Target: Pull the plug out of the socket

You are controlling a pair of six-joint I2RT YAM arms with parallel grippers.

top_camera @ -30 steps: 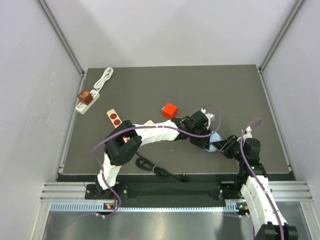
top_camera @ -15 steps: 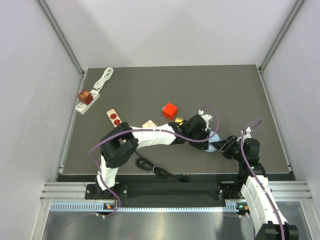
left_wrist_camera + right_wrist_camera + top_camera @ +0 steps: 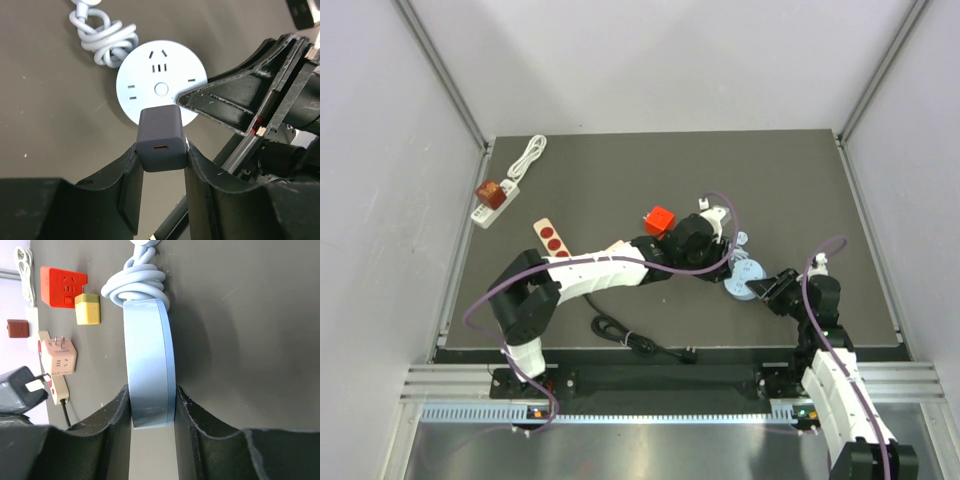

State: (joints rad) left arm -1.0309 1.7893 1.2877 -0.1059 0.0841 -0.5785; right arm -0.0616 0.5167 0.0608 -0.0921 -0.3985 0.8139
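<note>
The left gripper (image 3: 162, 150) clasped the grey plug (image 3: 160, 129) clear of the round blue socket (image 3: 159, 76), which the right gripper (image 3: 150, 407) pinched by its rim just above the table (image 3: 800, 200), a coiled white cord (image 3: 106, 39) touching it and a red cube (image 3: 61, 286), yellow plug (image 3: 87, 309) and pink adapter (image 3: 57, 356) lying off to its left.

Right pincer (image 3: 150, 407) astride round socket (image 3: 148, 355), coiled cord (image 3: 137, 287) behind, bare mat (image 3: 240, 315) alongside.

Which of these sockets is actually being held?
The round pale-blue socket, pinched at its rim by the right fingers; the red cube socket and white strip lie free.
</note>
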